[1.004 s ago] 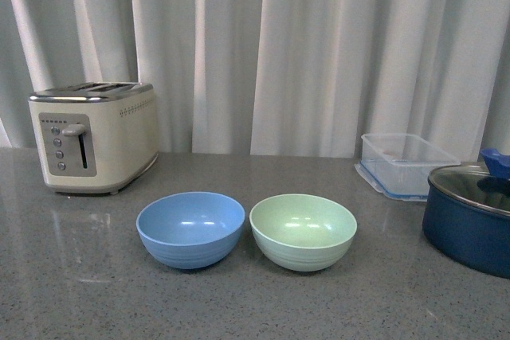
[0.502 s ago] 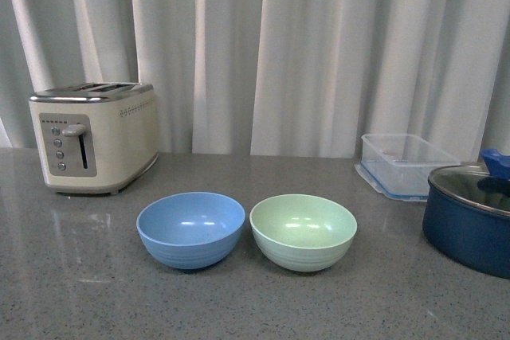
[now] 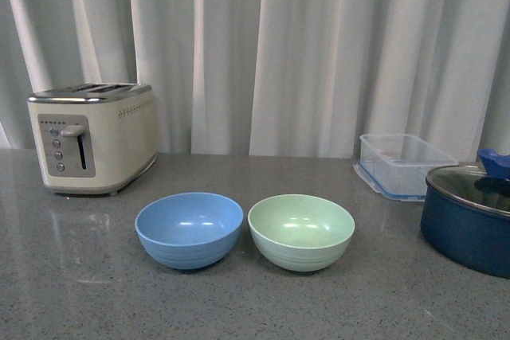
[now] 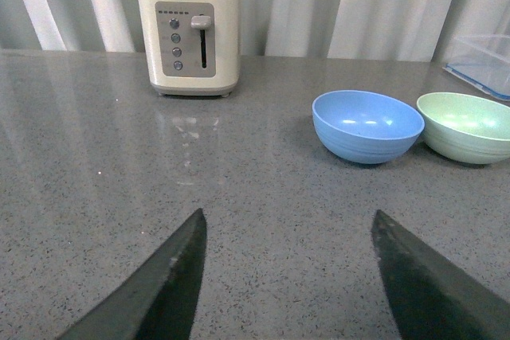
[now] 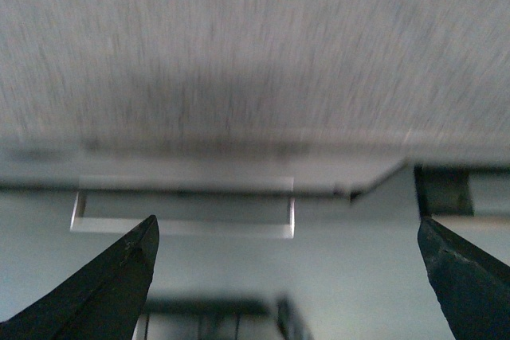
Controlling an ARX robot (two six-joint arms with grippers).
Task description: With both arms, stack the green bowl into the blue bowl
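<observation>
Over grey countertop (image 4: 96, 197), left claw (image 4: 287, 214) gapes wide, empty — right claw (image 5: 285, 220) likewise.

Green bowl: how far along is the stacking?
Nothing is done: the green bowl sits on the counter beside the blue bowl, both empty. Nothing is in hand: the left hand is open, short of the bowls; the right hand is open, no bowl in its view. The grasp, lift and nesting all remain.
</observation>
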